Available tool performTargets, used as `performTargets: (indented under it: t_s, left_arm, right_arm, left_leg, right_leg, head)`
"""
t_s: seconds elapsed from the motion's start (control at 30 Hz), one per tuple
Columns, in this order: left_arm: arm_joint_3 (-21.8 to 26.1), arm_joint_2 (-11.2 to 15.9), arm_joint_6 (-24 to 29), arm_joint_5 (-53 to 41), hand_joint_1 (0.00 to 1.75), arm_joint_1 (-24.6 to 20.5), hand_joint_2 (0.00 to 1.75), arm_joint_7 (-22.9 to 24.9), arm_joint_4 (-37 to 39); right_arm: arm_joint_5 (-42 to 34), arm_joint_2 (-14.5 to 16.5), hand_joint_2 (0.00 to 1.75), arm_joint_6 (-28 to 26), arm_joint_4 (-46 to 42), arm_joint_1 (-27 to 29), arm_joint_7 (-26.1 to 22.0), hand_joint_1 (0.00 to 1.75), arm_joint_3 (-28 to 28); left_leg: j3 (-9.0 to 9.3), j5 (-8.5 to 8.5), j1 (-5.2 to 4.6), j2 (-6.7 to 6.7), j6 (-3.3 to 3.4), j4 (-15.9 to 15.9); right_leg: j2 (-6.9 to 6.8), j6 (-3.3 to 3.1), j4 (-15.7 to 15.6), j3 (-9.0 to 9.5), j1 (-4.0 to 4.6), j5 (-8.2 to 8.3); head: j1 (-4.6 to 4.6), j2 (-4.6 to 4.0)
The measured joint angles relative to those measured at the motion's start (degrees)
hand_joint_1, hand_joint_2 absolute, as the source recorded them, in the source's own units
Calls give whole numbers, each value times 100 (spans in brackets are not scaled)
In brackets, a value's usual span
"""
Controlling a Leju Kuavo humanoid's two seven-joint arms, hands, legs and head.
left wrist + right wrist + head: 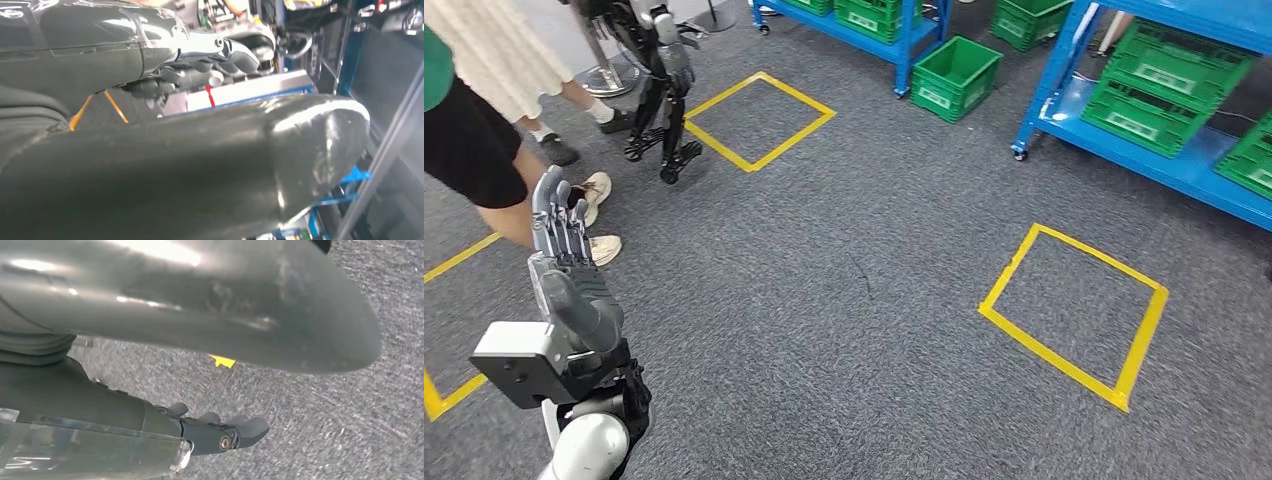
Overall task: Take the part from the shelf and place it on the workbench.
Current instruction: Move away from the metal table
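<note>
Green plastic crates (957, 75) on blue shelving (1194, 170), far right — part unseen, handling unjudged. Left hand (564, 250) and right hand (220, 432) extended flat — nothing held.

The carpet (864, 300) is speckled dark grey, marked with yellow tape squares (1074, 315). Beyond the squares stand bright blue shelves (1124, 150) holding green crates (1164, 90); another green crate (956, 77) sits on the carpet. The left hand (564, 250) is grey with darker fingers.
</note>
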Motion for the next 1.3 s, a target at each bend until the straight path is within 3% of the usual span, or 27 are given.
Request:
performTargets:
  t_s: [0.07,0.13,0.17,0.2,0.27,0.33,0.37,0.4,0.47,0.53,0.6,0.67,0.73,0.77,0.83,0.9,0.97,1.0,1.07,1.1,1.13,1.17,1.23,1.3]
  left_arm:
    - [-8,10,0,-1,0,0,0,3,1]
    - [-14,21,0,-1,0,-1,0,10,0]
    - [-16,26,0,-1,0,-1,0,15,-1]
    - [-17,29,0,-1,0,-4,0,20,-2]
    - [-18,33,0,-2,0,-8,0,25,-3]
    - [-18,33,0,-3,0,-7,0,25,-8]
    - [-18,34,0,-3,0,-5,0,25,-10]
    - [-19,35,0,-3,0,-4,0,26,-10]
    - [-33,37,0,9,0,-8,0,26,2]
    - [-54,37,0,39,0,-16,0,25,14]
    - [-64,38,0,61,0,-24,0,20,16]
    - [-67,38,0,67,0,-27,0,16,16]
    - [-73,35,0,68,0,-29,0,13,16]
    - [-77,35,0,68,0,-33,0,12,16]
    - [-85,37,0,68,0,-40,0,10,16]
    - [-92,45,0,77,0,-41,0,7,22]
    - [-100,54,0,123,0,-38,0,-5,41]
    - [-104,57,0,153,0,-38,0,-16,55]
    - [-116,70,0,207,0,-42,0,-32,76]
    - [-125,77,0,225,0,-45,0,-39,83]
    - [-137,85,0,246,0,-52,0,-44,93]
    - [-147,91,0,260,0,-60,0,-50,100]
    - [-174,106,0,282,0,-92,0,-56,119]
    - [-199,119,0,289,0,-122,0,-56,127]
  right_arm:
    - [-6,5,0,-1,0,-6,1,0,0]
    - [-11,6,0,-1,0,-13,2,0,0]
    - [-13,7,0,-1,0,-13,2,0,0]
    - [-14,4,0,-2,0,-10,2,0,0]
    - [-15,8,0,-2,-1,-7,2,0,1]
    - [-16,16,0,-2,-2,-21,2,0,1]
    - [-17,19,0,-1,-2,-29,2,0,1]
    - [-17,21,0,0,-2,-31,2,0,1]
    - [-19,25,0,4,-1,-8,2,0,1]
    - [-20,22,0,8,2,18,-2,0,2]
    - [-20,18,0,9,2,18,-10,0,2]
    - [-20,18,0,13,1,1,-15,0,2]
    - [-20,19,0,18,1,-7,-17,0,1]
    - [-20,20,0,19,1,-3,-17,0,1]
    - [-20,15,0,20,2,-11,-19,0,0]
    - [-20,7,0,20,1,-28,-20,0,0]
    - [-19,5,0,14,1,-29,-23,0,0]
    - [-18,4,0,9,2,-21,-25,0,0]
    - [-17,3,0,2,2,-10,-26,0,0]
    - [-17,1,0,1,2,-9,-26,0,0]
    - [-18,1,0,-2,2,-15,-28,0,0]
    - [-20,-1,0,-8,2,-20,-33,0,0]
    - [-37,-2,0,-34,2,-20,-64,0,0]
    - [-61,-8,0,-67,2,-8,-101,0,0]
  left_leg:
    - [312,397,10,-249,51,-736]
    - [474,448,10,-423,95,-1071]
    - [497,419,0,-410,112,-1106]
    - [510,414,-2,-347,137,-1119]
    - [561,412,13,-202,191,-1169]
    - [609,391,21,-27,242,-1195]
    - [620,373,18,64,258,-1196]
    - [629,357,15,150,265,-1196]
    - [658,321,14,289,254,-1195]
    - [722,277,14,390,226,-1194]
    - [782,231,0,467,181,-1194]
    - [804,203,-24,531,125,-1196]
    - [840,186,-30,616,67,-1224]
    - [866,159,-22,585,33,-1229]
    - [796,-20,-2,306,-16,-1005]
    - [461,-354,8,32,-30,-344]
    - [44,-590,6,33,-30,359]
    - [-87,-562,4,49,-22,512]
    - [11,-153,0,29,15,115]
    - [162,121,-2,-31,42,-269]
    - [318,293,0,-159,69,-622]
    - [440,374,4,-269,90,-890]
    - [541,345,-8,-388,128,-1091]
    - [575,345,-14,-308,178,-1135]
  right_leg:
    - [139,36,25,36,-6,-49]
    - [256,100,45,15,-28,-78]
    - [315,137,46,-4,-41,-81]
    - [359,173,38,-13,-51,-82]
    - [198,247,110,-39,-40,-145]
    - [-141,324,597,-280,-40,-418]
    - [-238,357,1017,-507,-55,-609]
    - [-277,383,1435,-735,-74,-771]
    - [-287,408,1806,-963,-98,-781]
    - [-342,391,1262,-722,-105,-366]
    - [-577,331,444,-331,-63,-16]
    - [-738,258,103,-187,-11,44]
    - [-657,191,88,-199,4,33]
    - [-610,159,73,-184,-6,37]
    - [-506,86,37,-149,-38,55]
    - [-391,35,27,-140,-44,60]
    - [-259,12,30,-135,-21,51]
    - [-182,6,34,-127,-9,45]
    - [-36,11,43,-94,1,25]
    - [34,19,49,-71,2,11]
    - [96,35,55,-55,3,-5]
    - [146,57,68,-54,-1,-20]
    - [233,127,74,-77,-30,-35]
    - [257,202,75,-90,-54,-49]
  head:
    - [7,0]
    - [16,0]
    - [20,0]
    - [18,0]
    - [31,0]
    - [50,0]
    - [58,0]
    - [58,0]
    - [58,0]
    - [58,0]
    - [60,0]
    - [53,0]
    - [49,0]
    - [48,0]
    - [22,0]
    - [-18,0]
    - [-32,0]
    - [-31,0]
    - [-32,0]
    - [-32,0]
    - [-27,0]
    - [-21,0]
    - [-14,0]
    - [-19,0]
